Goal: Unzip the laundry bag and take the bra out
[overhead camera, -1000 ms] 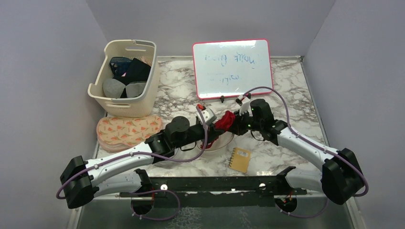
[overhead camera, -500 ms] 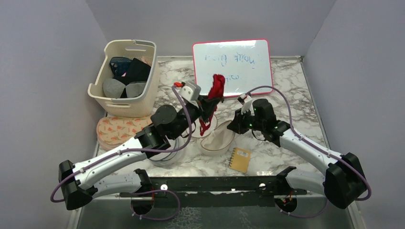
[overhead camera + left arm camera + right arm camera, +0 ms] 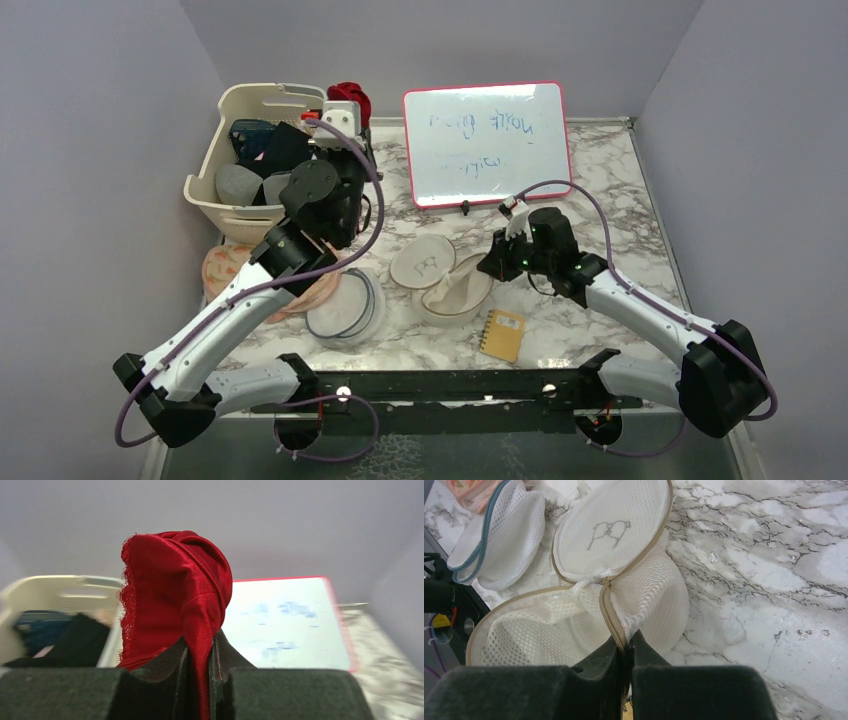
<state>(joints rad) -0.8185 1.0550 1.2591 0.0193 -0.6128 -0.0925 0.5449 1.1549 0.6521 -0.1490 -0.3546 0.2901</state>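
The left gripper [image 3: 199, 652] pinches a thin fold of the red satin, lace-edged bra [image 3: 175, 590], which bunches above its fingertips. The cream plastic basket [image 3: 235, 222] sits beyond, to their left. The right gripper [image 3: 624, 647] is pressed shut on the tan rim of the white mesh laundry bag [image 3: 539, 630], which lies unzipped just ahead of it. With so little cloth clamped, a quick swing could likely slip the bra free into the basket.

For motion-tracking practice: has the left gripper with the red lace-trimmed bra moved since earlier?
Yes: left gripper and red bra swung leftward to the cream plastic basket.
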